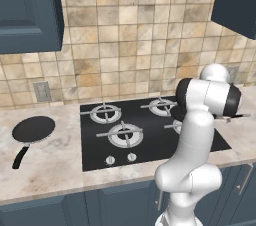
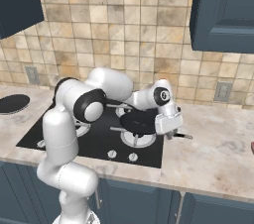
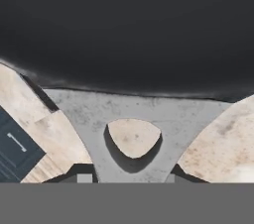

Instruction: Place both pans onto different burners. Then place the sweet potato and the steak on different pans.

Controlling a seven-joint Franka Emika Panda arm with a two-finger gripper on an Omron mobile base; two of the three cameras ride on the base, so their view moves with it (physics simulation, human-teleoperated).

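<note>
One black pan (image 2: 138,122) hangs just over the front right burner (image 2: 139,141) of the cooktop. My gripper (image 2: 169,130) is shut on the base of its handle, and the handle's end (image 2: 183,136) sticks out to the right. In the hand view the pan's dark bowl (image 3: 127,29) and its grey handle mount (image 3: 94,114) are close up. The arm hides most of this pan (image 1: 176,113) in the left base view. The other pan (image 1: 33,129) lies on the counter left of the cooktop. The sweet potato is out of view. A dark red sliver (image 2: 252,145) at the counter's right edge may be the steak.
The left burners (image 1: 124,135) and the back left burner (image 1: 105,113) stand bare. Small white knobs (image 1: 120,159) line the cooktop's front edge. Tiled wall behind, blue cabinets above on both sides. Marble counter (image 2: 218,148) stretches to the right of the cooktop.
</note>
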